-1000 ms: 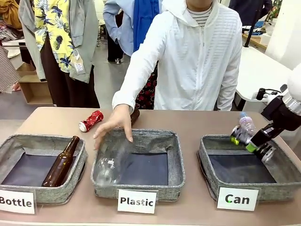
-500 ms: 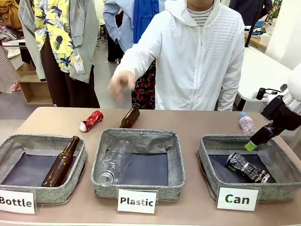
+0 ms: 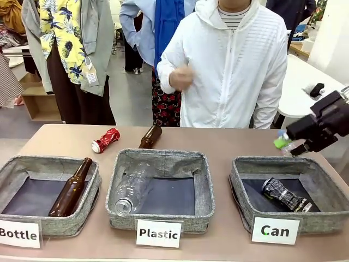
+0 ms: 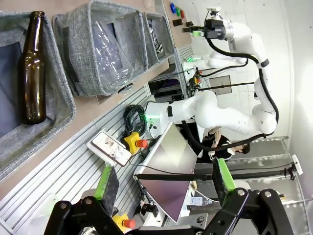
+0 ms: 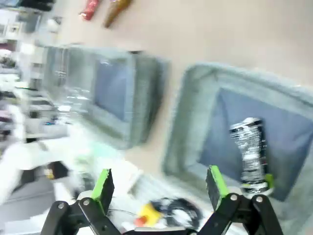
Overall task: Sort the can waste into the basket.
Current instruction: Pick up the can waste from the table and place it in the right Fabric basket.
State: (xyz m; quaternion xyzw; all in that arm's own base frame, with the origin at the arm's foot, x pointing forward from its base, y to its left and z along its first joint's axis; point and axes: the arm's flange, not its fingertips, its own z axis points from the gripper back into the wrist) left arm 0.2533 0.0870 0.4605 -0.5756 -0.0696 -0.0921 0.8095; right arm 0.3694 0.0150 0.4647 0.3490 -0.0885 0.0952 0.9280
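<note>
Since the right gripper (image 5: 157,182) stands with its jaws fully spread and nothing between the green pads, the black can (image 5: 249,147) is free. It lies on its side just beyond one fingertip, on the dark lining of the basket (image 5: 178,132) carded "Can": one piece sorted, by this reading. The red can (image 3: 105,140) lies well apart from the fingers on the table (image 3: 229,142), so half the task appears left. The right wrist hangs above the basket's far rim, fingers angled across the table. The left gripper (image 4: 164,183), likewise wide and empty, is held off the table's near side.
</note>
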